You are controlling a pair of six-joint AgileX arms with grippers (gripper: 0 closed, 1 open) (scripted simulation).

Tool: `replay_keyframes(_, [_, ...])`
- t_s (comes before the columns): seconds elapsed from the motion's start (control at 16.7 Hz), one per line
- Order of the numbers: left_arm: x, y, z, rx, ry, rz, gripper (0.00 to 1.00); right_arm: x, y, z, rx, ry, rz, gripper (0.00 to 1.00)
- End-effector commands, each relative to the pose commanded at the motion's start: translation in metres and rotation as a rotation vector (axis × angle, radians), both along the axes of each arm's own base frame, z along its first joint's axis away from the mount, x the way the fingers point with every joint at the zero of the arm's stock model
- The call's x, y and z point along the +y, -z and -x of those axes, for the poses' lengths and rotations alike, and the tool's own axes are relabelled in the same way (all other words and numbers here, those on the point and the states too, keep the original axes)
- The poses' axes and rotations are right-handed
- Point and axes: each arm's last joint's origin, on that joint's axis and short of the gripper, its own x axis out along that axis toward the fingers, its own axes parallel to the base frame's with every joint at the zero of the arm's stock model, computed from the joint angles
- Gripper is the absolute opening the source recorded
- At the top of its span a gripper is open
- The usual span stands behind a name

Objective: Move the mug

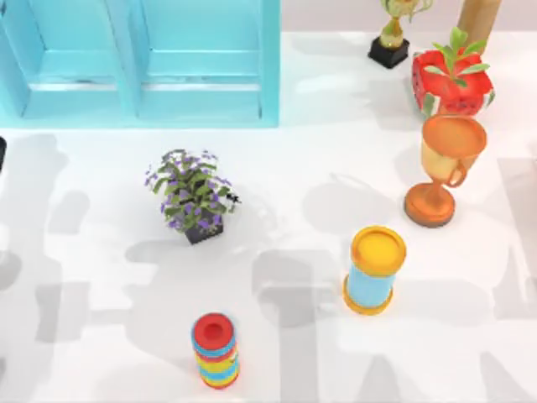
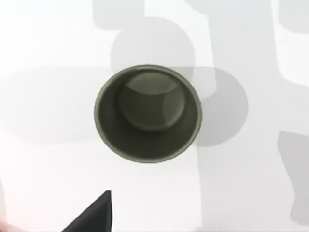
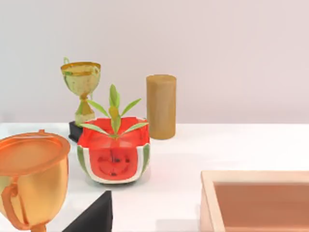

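The mug (image 2: 147, 113) is dark olive and stands upright on the white table. The left wrist view looks straight down into its open mouth, and no handle shows from this angle. My left gripper hangs above it, with a dark corner of the left gripper (image 2: 94, 216) showing beside the mug and apart from its rim. A dark corner of my right gripper (image 3: 94, 215) shows in the right wrist view, near the orange trophy (image 3: 29, 179) and touching nothing.
The table holds a purple-flowered potted plant (image 1: 191, 197), a striped red, yellow and blue cylinder (image 1: 216, 350), a yellow and blue can (image 1: 373, 270), an orange trophy (image 1: 440, 168), a watermelon planter (image 1: 451, 82), a gold trophy (image 1: 393, 34), a wooden cylinder (image 3: 161, 106) and a wooden box (image 3: 256, 200). A turquoise cabinet (image 1: 138, 59) stands at the back left.
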Motion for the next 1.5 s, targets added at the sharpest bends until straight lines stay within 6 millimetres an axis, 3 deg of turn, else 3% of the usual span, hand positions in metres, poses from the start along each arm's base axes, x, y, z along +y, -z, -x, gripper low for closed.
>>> replay_keyframes(0.3, [0.014, 0.014, -0.04, 0.195, -0.002, 0.033, 1.0, 0.0, 0.0, 0.0, 0.0, 0.0, 0.0, 1.0])
replay_keyframes(0.78, [0.015, 0.021, -0.045, 0.218, -0.001, 0.038, 1.0, 0.0, 0.0, 0.0, 0.0, 0.0, 0.0, 1.0])
replay_keyframes(1.26, [0.016, 0.105, -0.047, 0.208, -0.003, 0.036, 1.0, 0.0, 0.0, 0.0, 0.0, 0.0, 0.0, 1.0])
replay_keyframes(1.5, [0.016, 0.115, -0.045, 0.215, -0.003, 0.038, 1.0, 0.0, 0.0, 0.0, 0.0, 0.0, 0.0, 1.0])
